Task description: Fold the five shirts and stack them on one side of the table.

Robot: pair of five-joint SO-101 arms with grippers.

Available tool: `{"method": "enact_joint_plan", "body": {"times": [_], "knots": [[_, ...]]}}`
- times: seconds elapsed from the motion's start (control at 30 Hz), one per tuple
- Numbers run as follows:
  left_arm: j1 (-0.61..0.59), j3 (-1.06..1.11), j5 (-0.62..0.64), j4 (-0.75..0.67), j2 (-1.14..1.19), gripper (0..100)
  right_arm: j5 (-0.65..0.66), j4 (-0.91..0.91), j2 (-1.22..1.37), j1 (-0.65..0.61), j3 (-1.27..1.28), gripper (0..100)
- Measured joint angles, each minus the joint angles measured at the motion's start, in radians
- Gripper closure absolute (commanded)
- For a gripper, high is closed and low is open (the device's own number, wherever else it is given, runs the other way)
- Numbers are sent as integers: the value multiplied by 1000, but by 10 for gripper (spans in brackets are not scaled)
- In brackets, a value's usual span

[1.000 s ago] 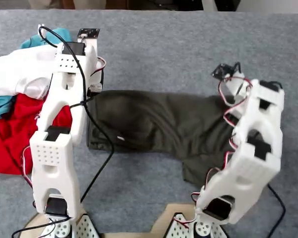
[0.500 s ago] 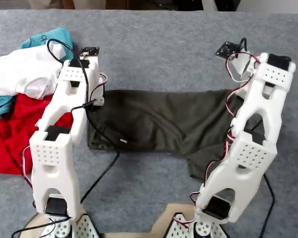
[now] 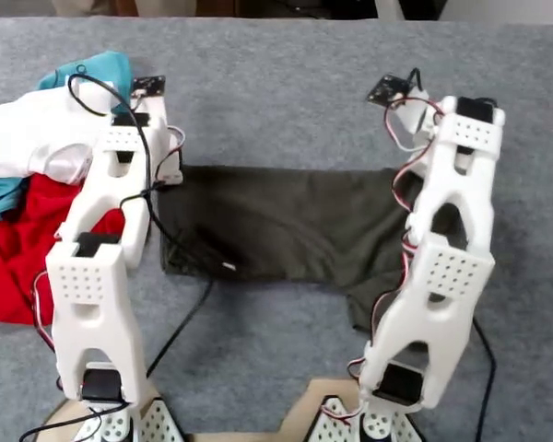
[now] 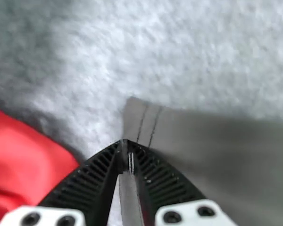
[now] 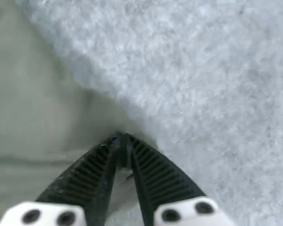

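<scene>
The left gripper (image 4: pixel 125 143) is pinched shut on a hemmed corner of the olive shirt (image 3: pixel 286 230), with the red shirt (image 4: pixel 23 160) just beside it. The right gripper (image 5: pixel 121 138) is clamped on the opposite edge. The olive shirt lies spread between the 2 grippers on the table (image 3: pixel 286 101).

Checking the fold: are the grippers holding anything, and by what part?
Both grip the olive shirt: left gripper at a hemmed corner, right gripper at the opposite edge.

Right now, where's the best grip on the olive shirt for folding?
Its two far corners, from above: the olive shirt lies flat and wide on the table, far edge free. The left gripper and right gripper look shut there, one corner each.
</scene>
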Motion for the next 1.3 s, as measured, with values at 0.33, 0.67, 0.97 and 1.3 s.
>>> {"method": "enact_joint_plan", "body": {"times": [0.33,0.67,0.97,1.3], "knots": [[-40,-198,0,20,55,981,0,-68,17,-3,0,994],[20,-431,-8,377,55,981,-5,158,-112,-3,-25,994],[285,-423,-11,591,44,981,-49,304,-290,-3,18,994],[324,226,-11,361,-299,981,-83,256,-391,58,181,994]]}}
